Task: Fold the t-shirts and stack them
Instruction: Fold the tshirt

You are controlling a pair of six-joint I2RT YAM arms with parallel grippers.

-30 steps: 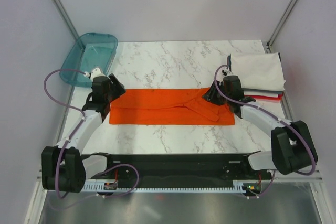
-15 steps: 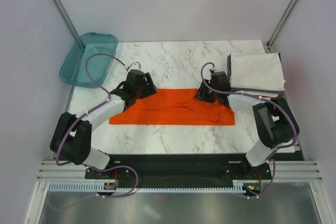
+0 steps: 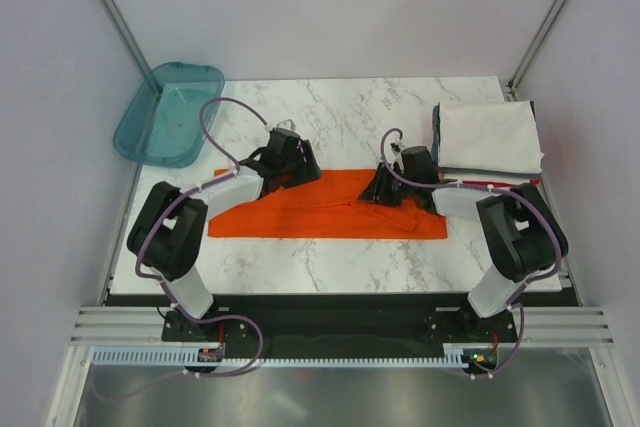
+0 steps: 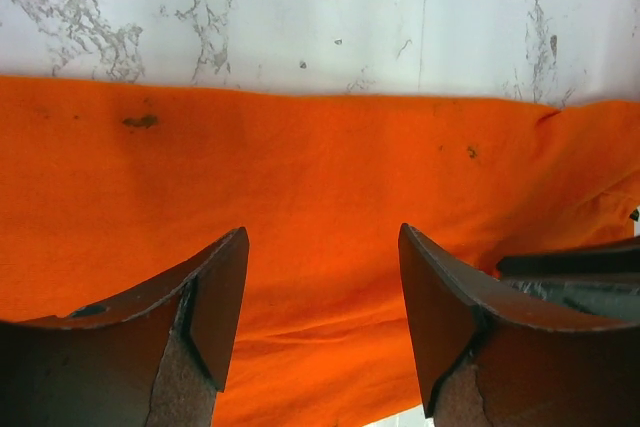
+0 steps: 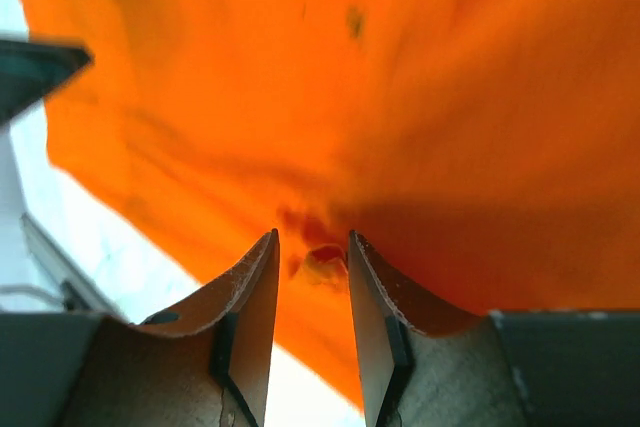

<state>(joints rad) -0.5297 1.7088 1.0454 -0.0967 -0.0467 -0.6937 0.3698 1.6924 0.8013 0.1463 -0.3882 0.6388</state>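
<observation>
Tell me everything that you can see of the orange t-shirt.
The orange t-shirt is plain, soft cloth with a few small dark specks, folded into a long flat band lying crosswise on the marble table. Creases gather toward its right end. The left gripper hangs open near its far edge; the right gripper has narrow jaws at a raised wrinkle, grip unclear.
</observation>
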